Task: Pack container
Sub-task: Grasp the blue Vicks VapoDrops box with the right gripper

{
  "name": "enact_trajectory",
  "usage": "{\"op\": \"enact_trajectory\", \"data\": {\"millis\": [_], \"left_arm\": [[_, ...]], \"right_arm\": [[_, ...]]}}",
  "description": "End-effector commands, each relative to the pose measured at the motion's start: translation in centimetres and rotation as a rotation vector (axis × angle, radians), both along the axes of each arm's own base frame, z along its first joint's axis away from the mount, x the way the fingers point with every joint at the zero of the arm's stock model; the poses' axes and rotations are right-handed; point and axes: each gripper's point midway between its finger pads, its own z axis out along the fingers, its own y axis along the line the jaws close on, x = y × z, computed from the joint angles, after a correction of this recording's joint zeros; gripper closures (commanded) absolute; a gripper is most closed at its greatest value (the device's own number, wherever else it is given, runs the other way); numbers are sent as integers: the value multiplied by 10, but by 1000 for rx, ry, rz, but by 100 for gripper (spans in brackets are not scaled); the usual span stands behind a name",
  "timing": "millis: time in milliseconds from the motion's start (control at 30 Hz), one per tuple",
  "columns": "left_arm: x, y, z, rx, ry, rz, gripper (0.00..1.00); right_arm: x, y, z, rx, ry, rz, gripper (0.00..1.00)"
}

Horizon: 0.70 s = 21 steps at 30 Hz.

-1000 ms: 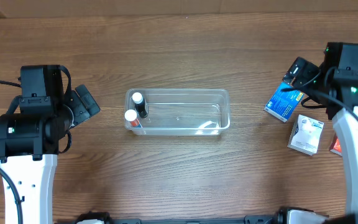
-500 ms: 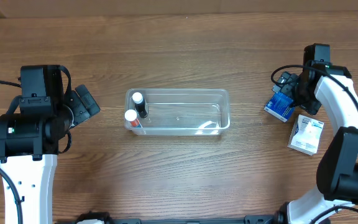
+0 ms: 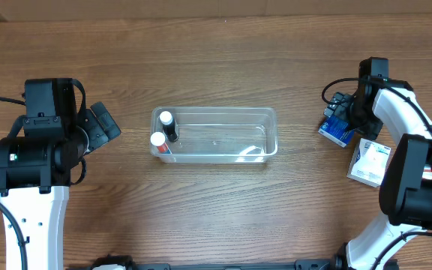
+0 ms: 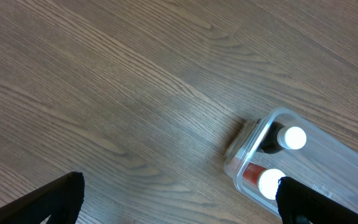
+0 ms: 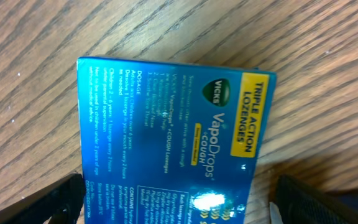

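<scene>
While the left end effector (image 3: 103, 126) hangs over the bare desk (image 3: 216, 217) at the left side of the overhead frame, its 2 fingers (image 4: 55, 199) stand wide apart in the left wrist view and hold nothing. The container (image 3: 223, 111) lies in the middle of the overhead frame, its long side running left to right, well apart from both arms. Inside it, at the left end, a black bottle (image 3: 166, 118) and a red bottle (image 3: 157, 139) sit just beside each other, each with a white cap turned upward. At the right side of the frame the right end effector (image 3: 341, 116) is over a blue box (image 3: 337, 131) that lies flat on the desk. In the right wrist view its fingers (image 5: 55, 202) are also spread, 1 at each lower corner, and the lower part of the box, printed "Vicks VapoDrops", sits between them; I cannot tell if they touch it. A white box (image 3: 369, 162) lies near the blue one, below and to its right.
</scene>
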Motion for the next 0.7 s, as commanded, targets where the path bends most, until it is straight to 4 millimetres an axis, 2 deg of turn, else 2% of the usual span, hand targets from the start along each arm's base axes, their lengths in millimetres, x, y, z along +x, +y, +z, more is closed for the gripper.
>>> {"op": "enact_trajectory", "data": {"millis": [0,167,333,500,667], "left_arm": [[1,1,1,0,-5,-4,0],[0,1,0,0,2,-4,0],[0,1,0,0,3,-4,0],[0,1,0,0,3,-4,0],[0,1,0,0,3,-4,0]], "right_arm": [[6,8,-3,47,-9,44,0],[6,10,-3,58,-10,45,0],[6,1,-5,8,-6,35,0],[1,2,-29,19,52,36,0],[4,2,-30,17,43,35,0]]}}
